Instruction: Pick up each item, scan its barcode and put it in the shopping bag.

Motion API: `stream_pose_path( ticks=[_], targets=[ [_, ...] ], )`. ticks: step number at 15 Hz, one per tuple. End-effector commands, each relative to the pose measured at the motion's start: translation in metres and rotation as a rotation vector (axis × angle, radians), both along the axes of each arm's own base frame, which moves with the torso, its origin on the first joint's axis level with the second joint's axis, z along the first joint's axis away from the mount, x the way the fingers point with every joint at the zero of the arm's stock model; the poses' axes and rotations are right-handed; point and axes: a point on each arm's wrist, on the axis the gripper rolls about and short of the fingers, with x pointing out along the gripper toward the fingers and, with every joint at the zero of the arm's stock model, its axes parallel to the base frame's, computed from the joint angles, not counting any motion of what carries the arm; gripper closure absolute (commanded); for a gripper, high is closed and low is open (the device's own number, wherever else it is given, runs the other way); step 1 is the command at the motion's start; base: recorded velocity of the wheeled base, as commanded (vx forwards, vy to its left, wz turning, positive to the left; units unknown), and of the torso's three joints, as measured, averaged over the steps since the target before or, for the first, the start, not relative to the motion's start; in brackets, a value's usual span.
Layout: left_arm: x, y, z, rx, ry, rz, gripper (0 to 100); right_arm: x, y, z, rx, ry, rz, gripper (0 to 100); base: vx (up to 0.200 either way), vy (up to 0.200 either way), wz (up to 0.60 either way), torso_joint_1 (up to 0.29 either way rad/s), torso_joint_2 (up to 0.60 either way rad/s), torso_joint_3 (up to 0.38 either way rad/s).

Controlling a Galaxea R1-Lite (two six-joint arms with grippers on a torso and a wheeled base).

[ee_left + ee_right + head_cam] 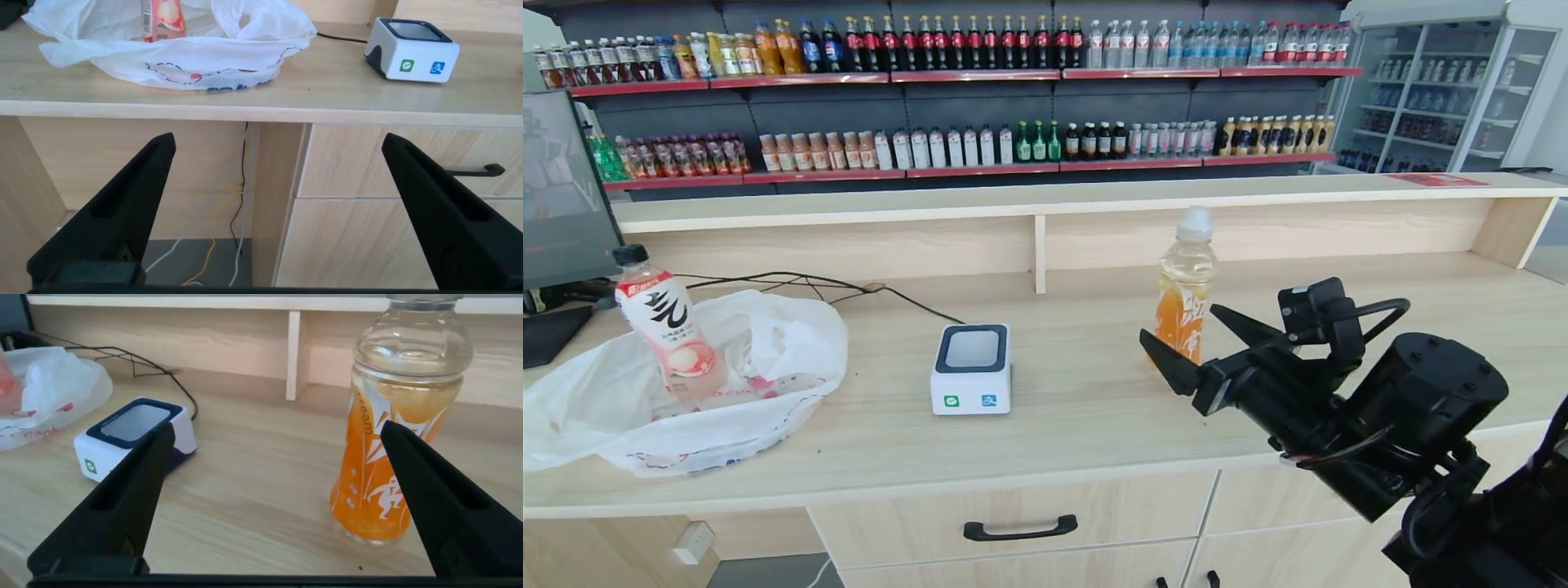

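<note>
An orange drink bottle with a white cap stands upright on the wooden counter, right of the middle. My right gripper hovers open just on its near side, apart from it. In the right wrist view the gripper is open and the bottle stands ahead, closer to one finger. A white barcode scanner sits mid-counter. At the left, a pink bottle stands inside the white shopping bag. My left gripper is open and empty below the counter edge, facing the cabinet front.
A dark monitor stands at the far left, with black cables running behind the bag. A raised back ledge with a vertical divider bounds the counter. Drawers with a black handle lie below. Drink shelves fill the background.
</note>
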Motion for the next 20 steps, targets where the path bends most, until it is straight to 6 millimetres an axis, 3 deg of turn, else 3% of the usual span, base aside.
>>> stream_pose_path(
  ticks=[1,3,8,12,20],
  targets=[
    [0.0,0.0,0.0,0.0,0.0,0.0,0,0.011,-0.005,-0.007,-0.015,0.012,-0.035,0,0.0,0.0,0.0,0.0,0.0,0.0],
    [0.0,0.0,0.0,0.0,0.0,0.0,0,0.017,-0.014,-0.008,-0.016,0.014,-0.068,0,0.0,0.0,0.0,0.0,0.0,0.0],
    [0.0,0.0,0.0,0.0,0.0,0.0,0,0.036,-0.012,-0.021,-0.025,0.032,-0.091,0,0.0,0.0,0.0,0.0,0.0,0.0],
    [0.0,0.0,0.0,-0.001,0.0,0.0,0,0.056,-0.028,-0.023,-0.018,0.019,-0.159,0,0.0,0.0,0.0,0.0,0.0,0.0],
    [0.0,0.0,0.0,0.002,0.0,0.0,0,0.071,-0.016,-0.039,-0.024,0.038,-0.141,0,0.0,0.0,0.0,0.0,0.0,0.0]
  ],
)
